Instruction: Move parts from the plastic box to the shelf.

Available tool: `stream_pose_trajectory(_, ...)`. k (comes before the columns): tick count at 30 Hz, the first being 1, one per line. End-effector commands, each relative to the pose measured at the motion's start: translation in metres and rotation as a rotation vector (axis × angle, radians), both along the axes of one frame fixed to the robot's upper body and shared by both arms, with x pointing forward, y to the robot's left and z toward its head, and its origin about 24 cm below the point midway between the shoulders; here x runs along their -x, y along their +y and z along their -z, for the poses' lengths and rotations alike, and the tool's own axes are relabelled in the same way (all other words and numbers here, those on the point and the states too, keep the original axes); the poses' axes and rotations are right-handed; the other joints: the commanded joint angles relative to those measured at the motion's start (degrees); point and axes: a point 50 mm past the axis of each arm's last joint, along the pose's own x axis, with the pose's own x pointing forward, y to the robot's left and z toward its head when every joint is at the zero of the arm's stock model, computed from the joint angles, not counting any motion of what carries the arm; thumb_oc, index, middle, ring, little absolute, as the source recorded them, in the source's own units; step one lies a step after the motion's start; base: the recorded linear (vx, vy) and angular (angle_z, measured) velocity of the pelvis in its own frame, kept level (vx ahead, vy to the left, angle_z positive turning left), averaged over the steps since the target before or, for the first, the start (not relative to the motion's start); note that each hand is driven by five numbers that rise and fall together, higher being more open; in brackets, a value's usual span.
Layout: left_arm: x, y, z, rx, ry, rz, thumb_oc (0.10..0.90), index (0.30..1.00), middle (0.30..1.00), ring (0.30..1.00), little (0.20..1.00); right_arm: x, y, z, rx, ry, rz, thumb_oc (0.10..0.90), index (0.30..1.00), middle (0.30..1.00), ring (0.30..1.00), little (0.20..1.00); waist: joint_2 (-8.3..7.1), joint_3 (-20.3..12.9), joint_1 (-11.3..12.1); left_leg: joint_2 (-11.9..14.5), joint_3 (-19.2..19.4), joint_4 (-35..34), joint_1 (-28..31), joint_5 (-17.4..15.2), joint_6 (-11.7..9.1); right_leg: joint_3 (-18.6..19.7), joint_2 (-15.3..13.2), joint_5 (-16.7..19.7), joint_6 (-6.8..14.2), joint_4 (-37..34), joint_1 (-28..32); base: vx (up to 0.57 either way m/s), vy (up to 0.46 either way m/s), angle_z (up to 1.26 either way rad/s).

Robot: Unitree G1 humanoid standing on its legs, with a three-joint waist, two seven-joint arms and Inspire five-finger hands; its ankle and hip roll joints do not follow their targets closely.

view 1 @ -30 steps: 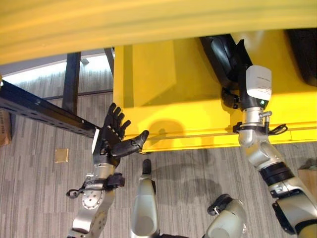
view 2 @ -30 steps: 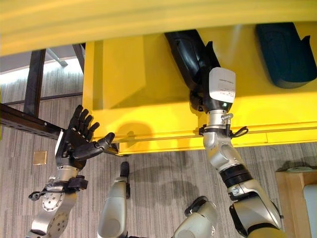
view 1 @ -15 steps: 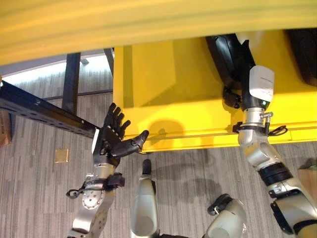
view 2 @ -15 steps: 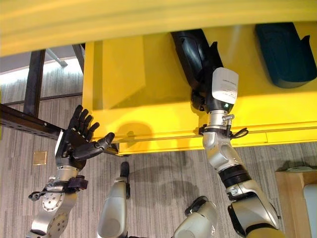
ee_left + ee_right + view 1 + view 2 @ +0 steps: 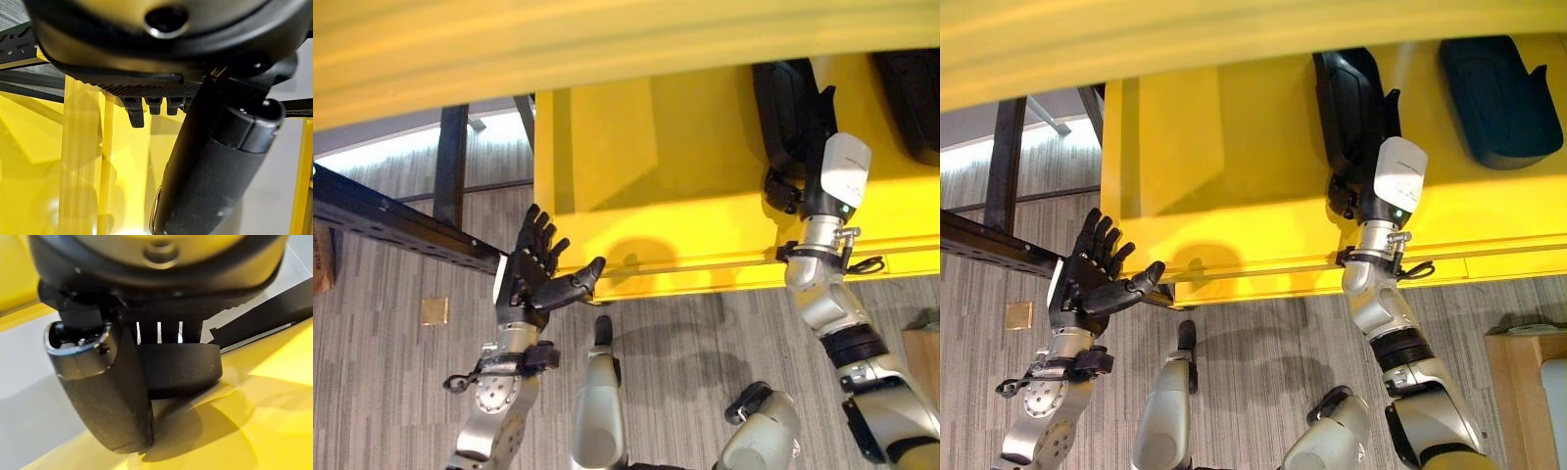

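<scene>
Yellow box [image 5: 1234, 196]: right hand [image 5: 1371, 186] apparently clasps black part [image 5: 1351, 98]; left hand [image 5: 533, 269] splayed outside.

A black metal frame [image 5: 401, 220] stands on grey striped floor [image 5: 382, 382].

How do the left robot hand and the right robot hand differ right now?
The left robot hand is open, fingers spread, holding nothing; the right robot hand is closed on a black part. The left robot hand hangs over the floor beside the yellow box; the right robot hand reaches inside that box. Both are dark, on silver-grey arms.
</scene>
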Motion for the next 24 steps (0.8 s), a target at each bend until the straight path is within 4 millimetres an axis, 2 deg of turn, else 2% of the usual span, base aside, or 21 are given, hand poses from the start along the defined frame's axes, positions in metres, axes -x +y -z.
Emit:
stream_pose_trajectory(1,0.000,0.004,-0.010,-0.064,-0.040,0.016,0.900,1.000,1.000,1.000,1.000,0.002,-0.003,-0.029,-0.025,-0.098,-0.039,0.900,1.000,1.000,1.000,1.000,-0.93,-0.6,-1.8,1.3,2.8,3.2,6.3,-9.8,2.8,2.0,0.3,11.4,0.7,-0.5,-3.6,0.00,0.000,0.00)
stream_pose_trajectory(5,0.001,0.005,-0.011,-0.065,-0.041,0.019,0.900,1.000,1.000,1.000,1.000,0.004,0.000,-0.037,0.035,-0.099,-0.090,0.900,1.000,1.000,1.000,1.000,-1.32,-0.6,-1.8,1.3,2.9,3.2,6.6,-9.8,2.8,2.1,0.2,11.6,0.8,-0.5,-3.8,0.00,0.000,0.00)
stream_pose_trajectory(10,0.002,0.008,-0.012,-0.059,-0.043,0.013,0.900,1.000,1.000,1.000,1.000,0.009,0.003,-0.060,0.115,-0.141,-0.148,0.900,1.000,1.000,1.000,1.000,-1.90,-0.6,-1.6,1.4,3.0,3.1,6.9,-9.8,2.8,2.2,0.0,11.9,1.0,-0.2,-4.0,0.00,0.000,0.00)
stream_pose_trajectory(14,0.003,0.009,-0.012,-0.054,-0.043,0.010,0.900,1.000,1.000,1.000,1.000,0.010,0.004,-0.068,0.147,-0.159,-0.155,0.900,1.000,1.000,1.000,1.000,-2.05,-0.6,-1.6,1.4,3.1,3.1,7.0,-9.8,2.7,2.3,0.0,12.0,1.0,-0.3,-3.9,0.00,0.000,0.00)
stream_pose_trajectory(15,0.003,0.010,-0.013,-0.049,-0.047,0.006,0.900,1.000,1.000,1.000,1.000,0.012,0.004,-0.077,0.180,-0.174,-0.163,0.900,1.000,1.000,1.000,1.000,-2.23,-0.6,-1.6,1.4,3.1,3.0,7.1,-9.8,2.7,2.2,0.0,12.1,1.0,-0.2,-3.9,0.00,0.000,0.00)
stream_pose_trajectory(19,0.004,0.014,-0.015,-0.052,-0.052,-0.005,0.900,1.000,1.000,1.000,1.000,0.016,0.005,-0.090,0.283,-0.180,-0.177,0.900,1.000,1.000,1.000,1.000,-2.77,-0.6,-1.4,1.5,3.2,2.8,7.3,-9.8,2.6,2.3,0.1,12.0,1.1,-0.1,-3.9,0.00,0.000,0.00)
stream_pose_trajectory(24,0.005,0.016,-0.015,-0.054,-0.054,-0.008,0.900,1.000,1.000,1.000,1.000,0.018,0.009,-0.095,0.374,-0.156,-0.204,0.900,1.000,1.000,1.000,1.000,-3.15,-0.6,-1.4,1.6,3.1,2.8,7.3,-9.9,2.5,2.4,0.0,12.1,1.1,0.1,-4.1,0.00,0.000,0.00)
